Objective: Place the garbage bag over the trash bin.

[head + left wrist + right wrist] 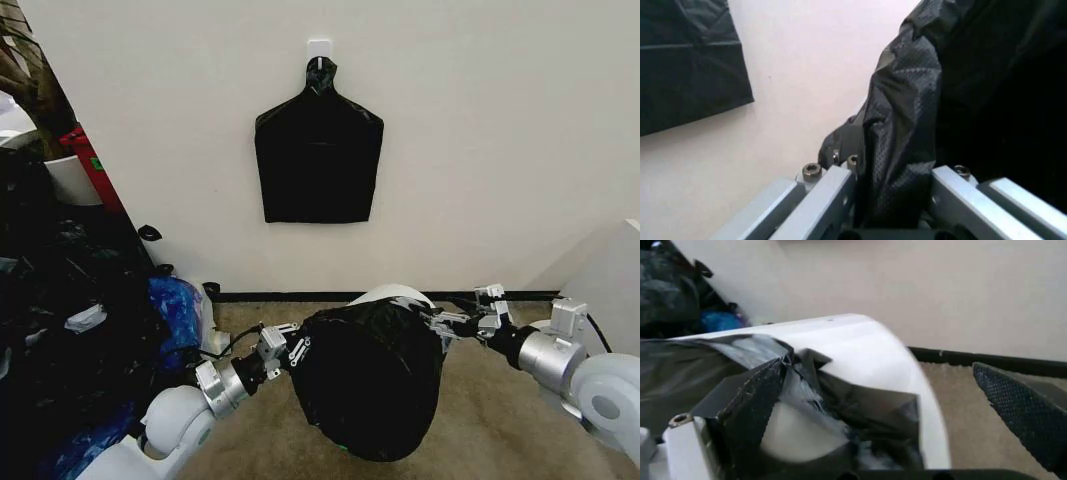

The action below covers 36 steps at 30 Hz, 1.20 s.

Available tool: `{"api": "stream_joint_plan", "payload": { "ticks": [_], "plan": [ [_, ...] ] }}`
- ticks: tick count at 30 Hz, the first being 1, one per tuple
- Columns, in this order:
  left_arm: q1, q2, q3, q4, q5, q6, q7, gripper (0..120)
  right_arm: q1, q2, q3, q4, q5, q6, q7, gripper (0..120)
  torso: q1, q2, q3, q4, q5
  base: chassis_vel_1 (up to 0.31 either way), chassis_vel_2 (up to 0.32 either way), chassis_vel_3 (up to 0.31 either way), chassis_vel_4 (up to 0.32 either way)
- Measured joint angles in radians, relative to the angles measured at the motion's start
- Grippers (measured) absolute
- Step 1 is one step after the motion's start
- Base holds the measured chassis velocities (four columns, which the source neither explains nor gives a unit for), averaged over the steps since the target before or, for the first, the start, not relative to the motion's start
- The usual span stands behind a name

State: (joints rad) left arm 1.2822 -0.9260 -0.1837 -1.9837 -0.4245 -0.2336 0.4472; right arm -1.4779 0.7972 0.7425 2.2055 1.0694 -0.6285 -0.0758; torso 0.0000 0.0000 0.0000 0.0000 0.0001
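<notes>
The trash bin (pixel 392 294) is a white bucket held tilted above the carpet, with just its white end peeking out at the top. The glossy black garbage bag (pixel 370 375) wraps most of it. My left gripper (pixel 292 350) is at the bag's left side, shut on a fold of the bag (pixel 900 145) that runs between its fingers (pixel 830 197). My right gripper (pixel 460 323) is at the bin's right side and stands open (pixel 890 405). One of its fingers (pixel 750 395) has bag plastic (pixel 860 405) bunched against it, beside the bin's white wall (pixel 867 350).
A flat black bag pack (pixel 318 160) hangs from a hook on the wall straight ahead. A heap of black and blue bags (pixel 80 330) fills the left side. White furniture (pixel 612 280) stands at the right. Bare carpet (pixel 500 420) lies below the bin.
</notes>
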Motion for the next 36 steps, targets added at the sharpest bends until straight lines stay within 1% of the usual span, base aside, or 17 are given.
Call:
{"api": "stream_joint_plan", "payload": {
  "ticks": [4, 10, 16, 17, 18, 20, 21, 24, 25, 27, 29, 30, 31, 32, 33, 34, 36],
  "plan": [
    [0.002, 0.001, 0.010, -0.009, 0.000, 0.000, 0.007, 0, 0.008, 0.013, 0.007, -0.045, -0.020, 0.010, 0.010, 100, 0.000, 0.000, 0.000, 0.0000, 0.0000, 0.000, 0.000, 0.000, 0.000],
    [0.010, -0.001, 0.013, -0.011, -0.001, 0.001, 0.011, 0, 0.008, 0.029, 0.026, -0.041, 0.008, 0.024, 0.047, 100, 0.000, 0.000, 0.000, 0.0000, 0.0000, 0.000, 0.000, 0.000, 0.000],
    [0.009, -0.006, 0.018, 0.011, -0.053, 0.026, -0.017, 0, -0.001, 0.052, 0.067, 0.058, 0.123, 0.038, 0.107, 100, 0.000, 0.000, 0.000, 0.0001, -0.0001, 0.000, 0.000, 0.000, 0.000],
    [0.008, -0.010, 0.023, 0.024, -0.076, 0.043, -0.032, 0, -0.006, 0.065, 0.088, 0.120, 0.178, 0.044, 0.135, 100, 0.000, 0.000, 0.000, 0.0001, -0.0005, 0.000, 0.000, 0.000, 0.000],
    [0.007, -0.011, 0.024, 0.027, -0.081, 0.047, -0.035, 0, -0.008, 0.068, 0.092, 0.134, 0.192, 0.045, 0.142, 100, 0.000, 0.000, 0.000, 0.0001, -0.0005, 0.000, 0.000, 0.000, 0.000],
    [0.007, -0.016, 0.034, 0.040, -0.114, 0.075, -0.050, 0, -0.011, 0.084, 0.103, 0.208, 0.268, 0.045, 0.206, 100, 0.000, 0.000, 0.000, 0.0001, -0.0003, 0.000, 0.000, 0.000, 0.000],
    [0.007, -0.016, 0.034, 0.040, -0.114, 0.075, -0.050, 0, -0.011, 0.084, 0.103, 0.208, 0.268, 0.045, 0.206, 100, 0.000, 0.000, 0.000, 0.0001, -0.0003, 0.000, 0.000, 0.000, 0.000],
    [0.008, -0.017, 0.039, 0.041, -0.147, 0.106, -0.092, 0, -0.017, 0.099, 0.102, 0.261, 0.328, 0.046, 0.268, 100, 0.000, 0.000, 0.000, 0.0001, -0.0003, 0.000, 0.000, 0.000, 0.000],
    [0.008, -0.020, 0.042, 0.042, -0.180, 0.140, -0.172, 0, -0.032, 0.122, 0.088, 0.295, 0.369, 0.045, 0.326, 100, 0.000, 0.000, 0.000, 0.0001, -0.0005, 0.000, 0.000, 0.000, 0.000],
    [0.005, -0.025, 0.048, 0.043, -0.207, 0.174, -0.281, 0, -0.055, 0.153, 0.054, 0.300, 0.378, 0.039, 0.365, 100, 0.000, 0.000, 0.000, 0.0000, -0.0001, 0.000, 0.000, 0.000, 0.000],
    [0.004, -0.026, 0.049, 0.043, -0.211, 0.181, -0.297, 0, -0.057, 0.158, 0.048, 0.300, 0.378, 0.037, 0.369, 100, 0.000, 0.000, 0.000, 0.0000, 0.0001, 0.000, 0.000, 0.000, 0.000],
    [0.004, -0.028, 0.056, 0.038, -0.225, 0.211, -0.360, 0, -0.065, 0.175, 0.025, 0.300, 0.377, 0.025, 0.375, 100, 0.000, 0.000, 0.000, -0.0002, 0.0004, 0.000, 0.000, 0.000, 0.000],
    [0.004, -0.030, 0.060, 0.030, -0.234, 0.234, -0.400, 0, -0.064, 0.184, 0.009, 0.301, 0.363, 0.010, 0.360, 100, 0.000, 0.000, 0.000, 0.0000, 0.0002, 0.000, 0.000, 0.000, 0.000],
    [0.004, -0.030, 0.061, 0.027, -0.237, 0.242, -0.412, 0, -0.064, 0.186, 0.006, 0.301, 0.359, 0.007, 0.356, 100, 0.000, 0.000, 0.000, 0.0000, 0.0000, 0.000, 0.000, 0.000, 0.000],
    [-0.001, -0.033, 0.074, 0.002, -0.267, 0.295, -0.508, 0, -0.055, 0.192, -0.046, 0.301, 0.262, -0.011, 0.318, 100, 0.000, 0.000, 0.000, 0.0001, -0.0003, 0.000, 0.000, 0.000, 0.000],
    [-0.001, -0.033, 0.074, 0.002, -0.267, 0.295, -0.508, 0, -0.055, 0.192, -0.046, 0.301, 0.262, -0.011, 0.318, 100, 0.000, 0.000, 0.000, 0.0001, -0.0003, 0.000, 0.000, 0.000, 0.000],
    [-0.005, -0.033, 0.080, -0.020, -0.297, 0.337, -0.574, 0, -0.045, 0.190, -0.088, 0.300, 0.182, -0.013, 0.301, 100, 0.000, 0.000, 0.000, -0.0001, -0.0001, 0.000, 0.000, 0.000, 0.000]
  ]
}}
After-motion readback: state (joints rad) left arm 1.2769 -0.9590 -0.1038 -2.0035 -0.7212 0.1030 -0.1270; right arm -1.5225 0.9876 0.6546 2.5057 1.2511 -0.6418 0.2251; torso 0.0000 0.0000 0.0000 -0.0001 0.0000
